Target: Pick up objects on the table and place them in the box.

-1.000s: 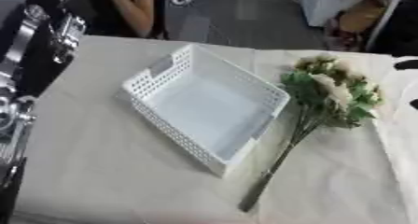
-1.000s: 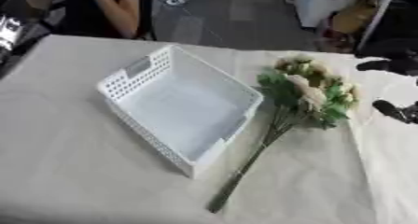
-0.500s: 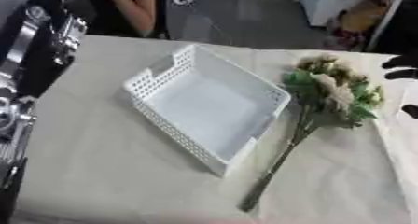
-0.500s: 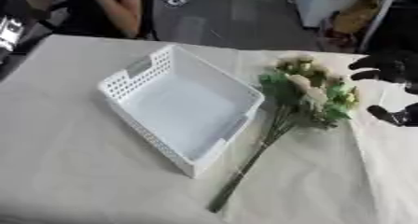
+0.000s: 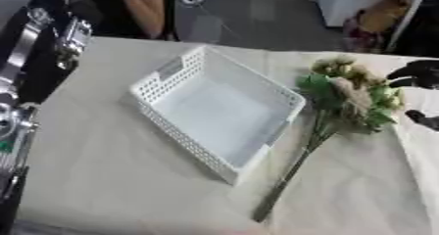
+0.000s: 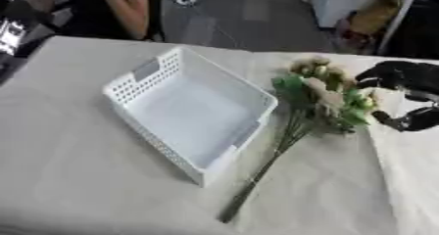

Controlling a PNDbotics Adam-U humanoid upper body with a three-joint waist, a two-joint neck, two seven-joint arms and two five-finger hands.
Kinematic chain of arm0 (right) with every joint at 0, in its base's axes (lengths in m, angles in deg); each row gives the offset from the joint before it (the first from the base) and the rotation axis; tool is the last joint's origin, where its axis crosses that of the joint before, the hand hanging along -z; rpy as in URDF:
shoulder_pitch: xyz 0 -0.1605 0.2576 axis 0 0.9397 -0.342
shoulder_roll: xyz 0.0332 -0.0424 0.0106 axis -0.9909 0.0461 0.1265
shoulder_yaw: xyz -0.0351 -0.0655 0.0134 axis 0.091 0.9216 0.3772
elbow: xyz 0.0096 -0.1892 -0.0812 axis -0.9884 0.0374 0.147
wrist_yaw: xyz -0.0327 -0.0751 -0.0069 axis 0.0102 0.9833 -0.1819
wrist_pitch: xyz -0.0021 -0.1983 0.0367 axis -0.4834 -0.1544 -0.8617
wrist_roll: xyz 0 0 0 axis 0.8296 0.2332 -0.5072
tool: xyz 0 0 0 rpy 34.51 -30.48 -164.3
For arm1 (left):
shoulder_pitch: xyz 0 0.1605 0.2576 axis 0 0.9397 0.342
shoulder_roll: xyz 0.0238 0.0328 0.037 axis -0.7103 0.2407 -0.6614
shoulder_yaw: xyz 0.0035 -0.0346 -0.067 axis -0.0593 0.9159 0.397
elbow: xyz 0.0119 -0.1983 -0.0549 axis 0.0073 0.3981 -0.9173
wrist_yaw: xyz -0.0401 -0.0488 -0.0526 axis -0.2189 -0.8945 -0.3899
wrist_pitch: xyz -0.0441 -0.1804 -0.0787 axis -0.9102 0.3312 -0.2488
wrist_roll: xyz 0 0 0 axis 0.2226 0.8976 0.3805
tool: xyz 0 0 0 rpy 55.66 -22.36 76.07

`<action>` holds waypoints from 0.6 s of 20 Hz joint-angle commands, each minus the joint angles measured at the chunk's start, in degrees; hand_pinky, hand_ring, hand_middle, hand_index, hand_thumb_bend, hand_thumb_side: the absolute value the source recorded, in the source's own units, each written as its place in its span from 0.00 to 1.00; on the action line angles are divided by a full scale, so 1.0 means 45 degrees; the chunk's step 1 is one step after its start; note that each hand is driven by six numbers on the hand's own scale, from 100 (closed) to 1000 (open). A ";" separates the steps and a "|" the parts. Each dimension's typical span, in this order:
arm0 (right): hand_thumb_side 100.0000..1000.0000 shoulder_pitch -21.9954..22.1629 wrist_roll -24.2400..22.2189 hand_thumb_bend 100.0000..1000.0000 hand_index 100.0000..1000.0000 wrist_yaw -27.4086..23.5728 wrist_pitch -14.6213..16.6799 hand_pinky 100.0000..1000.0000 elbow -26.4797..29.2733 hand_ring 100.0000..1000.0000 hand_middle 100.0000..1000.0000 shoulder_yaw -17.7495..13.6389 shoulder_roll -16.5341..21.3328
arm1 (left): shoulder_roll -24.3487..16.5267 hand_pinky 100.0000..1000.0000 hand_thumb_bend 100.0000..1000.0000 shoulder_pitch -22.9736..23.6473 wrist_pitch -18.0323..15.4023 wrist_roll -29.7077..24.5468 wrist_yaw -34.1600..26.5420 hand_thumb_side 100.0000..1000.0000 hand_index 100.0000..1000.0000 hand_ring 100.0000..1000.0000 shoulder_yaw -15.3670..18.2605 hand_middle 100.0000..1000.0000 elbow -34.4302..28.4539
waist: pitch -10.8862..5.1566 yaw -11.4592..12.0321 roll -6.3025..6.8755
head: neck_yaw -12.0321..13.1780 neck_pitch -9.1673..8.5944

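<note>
A bunch of artificial flowers with cream blooms and green leaves lies on the cloth-covered table, its long stem pointing toward the near edge. A white perforated plastic box stands empty just left of the flowers, turned at an angle. My black right hand reaches in from the right edge, open, with curved fingers above and the thumb below. It sits just right of the flower heads, close to them but not closed on them. My left arm shows at the left edge, black and silver.
The beige cloth covers the whole table. A seated person is at the far edge, and furniture and bags stand beyond the far right corner.
My right hand has come in from the right edge toward the flower heads. The box, flowers and left arm have not moved.
</note>
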 commanded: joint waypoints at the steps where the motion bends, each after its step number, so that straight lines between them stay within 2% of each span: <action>1: 0.48 -0.0484 -0.0254 0.06 0.93 0.0476 0.0375 1.00 -0.0506 0.94 0.92 -0.0066 -0.0102 | -0.0181 0.75 0.00 -0.0212 -0.0022 -0.0041 -0.0056 0.85 1.00 1.00 -0.0008 1.00 -0.0181 | -0.0061 0.0036 0.0022 | -0.0165 -0.0020; 12: 0.54 -0.1471 0.0110 0.11 0.94 0.2248 0.0380 1.00 -0.2097 0.95 0.93 -0.0042 -0.0989 | -0.0170 0.75 0.00 -0.0254 -0.0036 -0.0091 -0.0081 0.85 1.00 1.00 -0.0045 1.00 -0.0181 | -0.0032 0.0071 0.0023 | -0.0201 -0.0020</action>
